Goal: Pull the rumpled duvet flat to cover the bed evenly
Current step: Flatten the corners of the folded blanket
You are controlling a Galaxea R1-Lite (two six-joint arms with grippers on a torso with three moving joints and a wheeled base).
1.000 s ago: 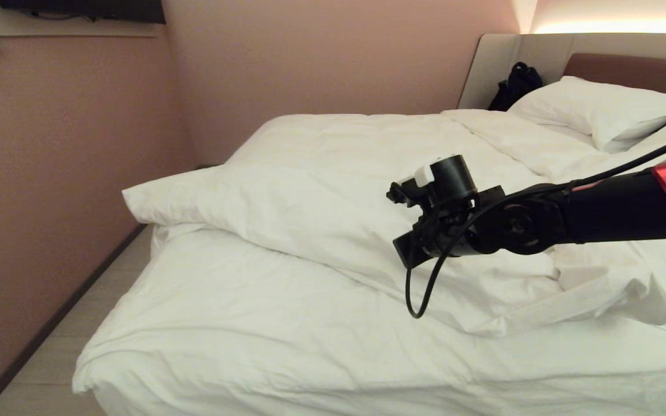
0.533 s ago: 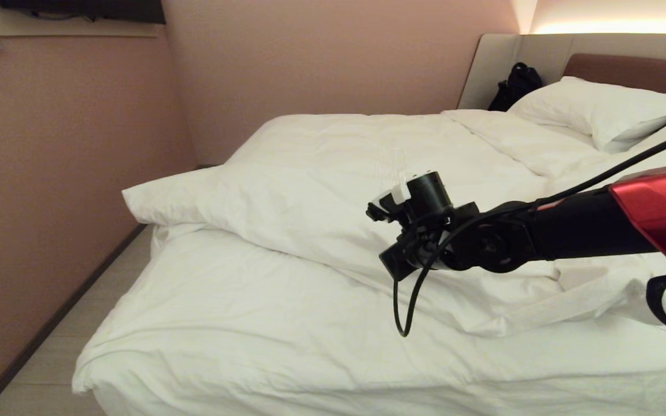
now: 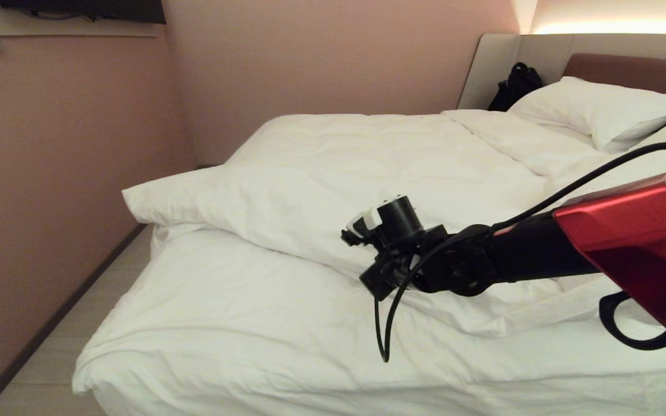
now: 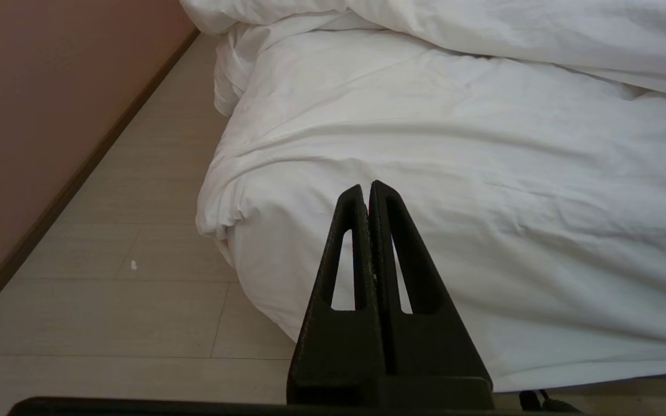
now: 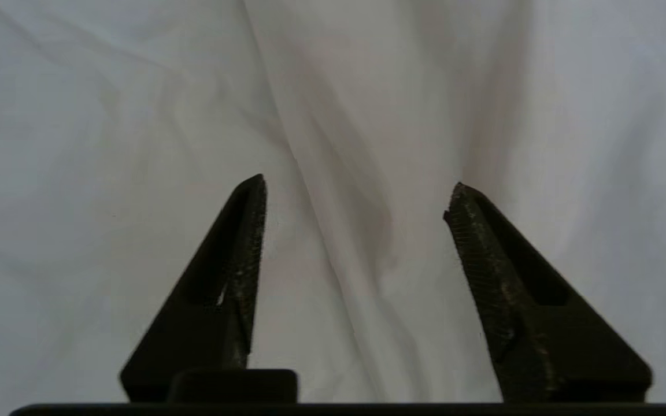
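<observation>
The white duvet (image 3: 367, 167) lies bunched over the far half of the bed (image 3: 223, 312), its thick near edge running slantwise across the bare sheet. My right arm reaches in from the right, with its wrist (image 3: 396, 254) low over that near edge; the fingers are hidden there. In the right wrist view the right gripper (image 5: 356, 184) is open, nothing between its fingers, close above creased white cloth (image 5: 344, 115). The left gripper (image 4: 367, 188) is shut and empty, off the bed's near left corner above the sheet (image 4: 454, 202).
Two white pillows (image 3: 599, 107) and a black bag (image 3: 515, 84) lie against the headboard (image 3: 628, 66). A pink wall (image 3: 78, 144) runs along the bed's left side, leaving a narrow strip of pale floor (image 4: 107, 231).
The right arm has sunk and swung left and nearer, from above the duvet's middle down to its near edge. The duvet has not moved.
</observation>
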